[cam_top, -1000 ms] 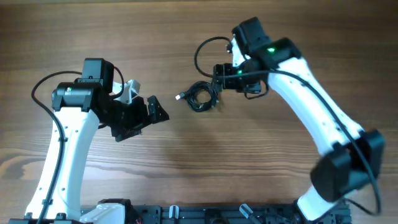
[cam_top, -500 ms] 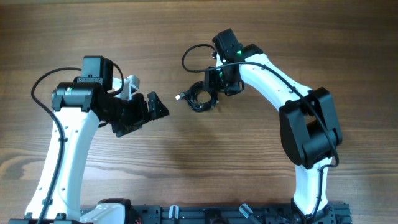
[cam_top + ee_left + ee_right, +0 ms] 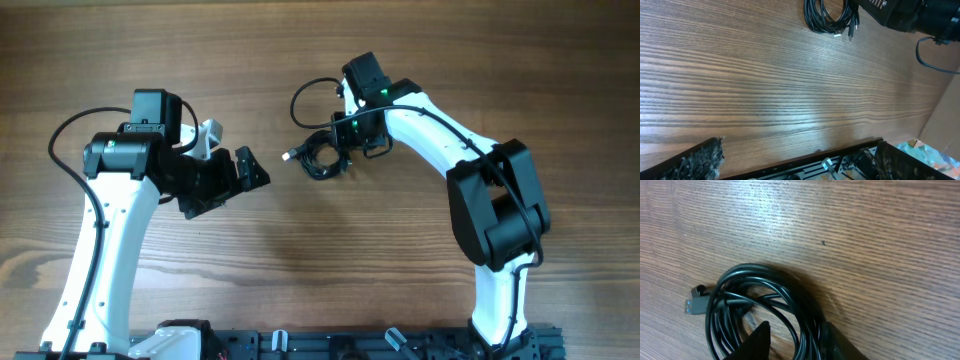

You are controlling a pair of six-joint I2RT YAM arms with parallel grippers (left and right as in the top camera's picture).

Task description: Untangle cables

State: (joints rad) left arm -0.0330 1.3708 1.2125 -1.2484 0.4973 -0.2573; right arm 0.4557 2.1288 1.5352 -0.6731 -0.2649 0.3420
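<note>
The cables (image 3: 322,157) lie as a small black coil on the wooden table (image 3: 330,250), a silver-tipped plug (image 3: 289,155) poking out to its left. My right gripper (image 3: 345,150) is down at the coil's right side. In the right wrist view its fingers (image 3: 759,340) straddle several strands of the cables (image 3: 755,300), with a gap still showing between the left finger and the strands. My left gripper (image 3: 252,170) hangs wide open to the left of the coil and holds nothing. The left wrist view has the cables (image 3: 830,17) far off at the top.
The right arm's own thicker black cable (image 3: 305,95) loops above the coil. A black rail (image 3: 330,345) with fittings runs along the table's near edge. The right arm's body (image 3: 910,15) fills the top right corner of the left wrist view.
My right arm has swung in over the coil and its jaws have narrowed around the coil's right-hand strands. The left arm has barely moved and stays open.
</note>
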